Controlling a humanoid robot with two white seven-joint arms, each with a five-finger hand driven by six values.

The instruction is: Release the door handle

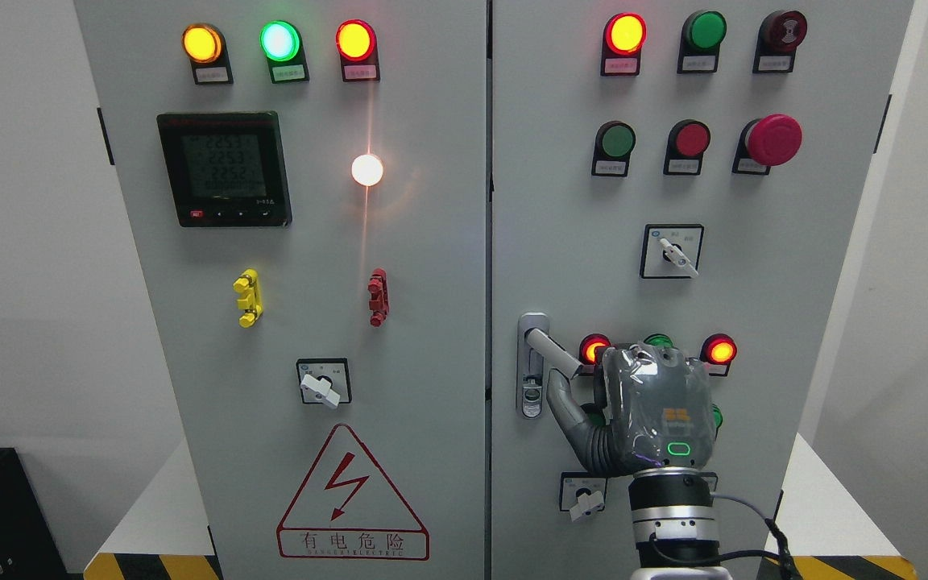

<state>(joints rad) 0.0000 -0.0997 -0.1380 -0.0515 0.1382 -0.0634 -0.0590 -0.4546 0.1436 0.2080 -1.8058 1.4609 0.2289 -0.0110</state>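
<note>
The silver door handle (551, 351) sticks out to the right from its lock plate (532, 366) at the left edge of the right cabinet door (561, 201). My right hand (657, 411) comes up from the bottom edge, its back toward the camera, just right of and below the handle. Its thumb (565, 403) is stretched out up and left, just under the handle. The handle's free end shows clear of the hand. The other fingers are hidden behind the back of the hand. The left arm is out of view.
The grey cabinet has two doors with lit lamps, push buttons, a red emergency button (772, 139), rotary switches (673, 254) and a meter (224, 167). Red lamps (720, 350) sit beside the hand. A small switch (585, 495) is below it.
</note>
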